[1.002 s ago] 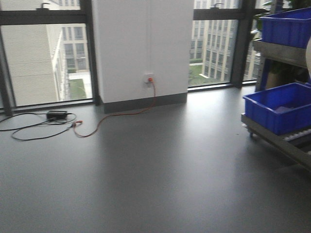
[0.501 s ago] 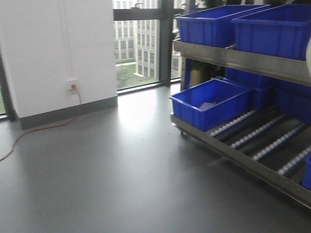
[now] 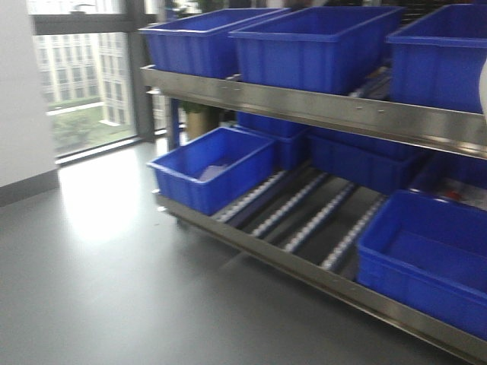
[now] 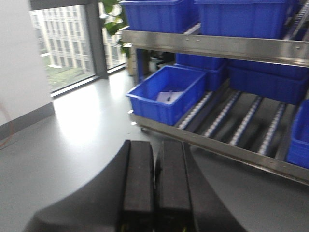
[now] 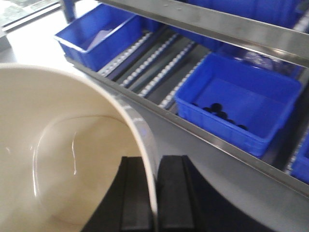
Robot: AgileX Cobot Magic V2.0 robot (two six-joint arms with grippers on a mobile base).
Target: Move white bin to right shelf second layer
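Observation:
The white bin [image 5: 58, 145] fills the left of the right wrist view, cream and glossy, with nothing inside. My right gripper [image 5: 153, 162] is shut on its wall, one finger inside and one outside. A sliver of the bin [image 3: 484, 87] shows at the front view's right edge. My left gripper [image 4: 154, 145] hangs shut and empty above the floor. The steel shelf stands ahead with a low roller level [image 3: 304, 217] [image 5: 154, 67] [image 4: 231, 116] and an upper level [image 3: 319, 106]. I cannot tell which one is the second layer.
Blue crates stand on the low rollers at the left [image 3: 209, 171] and right [image 3: 426, 266]; the right one [image 5: 236, 101] holds small black items. Several more crates [image 3: 319, 46] line the upper level. Grey floor [image 3: 99, 289] runs left to a window [image 3: 84, 84].
The front view has swung to the right: most of the white wall, the socket and cable have left the frame and the shelf with blue crates now fills it.

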